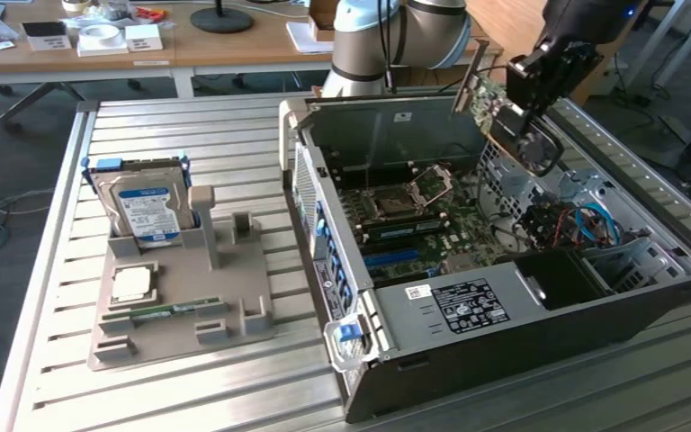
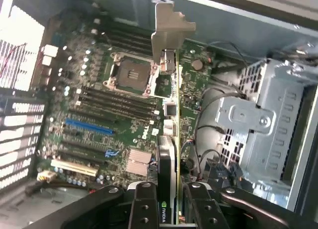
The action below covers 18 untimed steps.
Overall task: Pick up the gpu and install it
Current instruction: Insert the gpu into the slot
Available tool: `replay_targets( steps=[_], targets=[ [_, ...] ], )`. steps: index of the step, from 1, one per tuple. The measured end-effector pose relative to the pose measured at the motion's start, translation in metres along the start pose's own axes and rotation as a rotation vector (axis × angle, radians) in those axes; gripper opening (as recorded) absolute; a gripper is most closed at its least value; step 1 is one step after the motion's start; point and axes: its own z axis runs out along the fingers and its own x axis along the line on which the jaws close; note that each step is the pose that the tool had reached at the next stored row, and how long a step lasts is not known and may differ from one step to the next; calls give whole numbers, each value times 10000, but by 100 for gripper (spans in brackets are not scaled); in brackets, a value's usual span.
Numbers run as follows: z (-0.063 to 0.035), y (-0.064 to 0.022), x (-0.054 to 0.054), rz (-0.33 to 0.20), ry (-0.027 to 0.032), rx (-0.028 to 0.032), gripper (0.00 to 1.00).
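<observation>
The gpu (image 1: 496,112) hangs tilted over the back of the open computer case (image 1: 502,310). Its green board and metal bracket point toward the case's rear wall, its dark face toward the exterior view's right. My gripper (image 1: 528,115) is shut on it from above. In the wrist view the gpu (image 2: 171,114) is edge-on, running from my gripper (image 2: 170,209) out to its silvery bracket (image 2: 169,28). The black fingers (image 2: 144,204) clamp both sides of the card. The card is held above the motherboard (image 2: 99,110) and touches no slot.
Inside the case are the CPU socket (image 2: 130,75), a blue slot (image 2: 92,127), a heatsink (image 2: 136,162), cables and a metal drive cage (image 2: 268,119). On the slatted table, a grey holder (image 1: 177,310) carries a hard drive (image 1: 144,209), a RAM stick (image 1: 159,312) and a CPU (image 1: 133,283).
</observation>
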Motion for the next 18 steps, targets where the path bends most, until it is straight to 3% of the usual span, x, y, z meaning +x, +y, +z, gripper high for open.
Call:
replay_targets(
  steps=[18],
  targets=[
    [22,-2,0,-3267,226,-48,27]
  ],
)
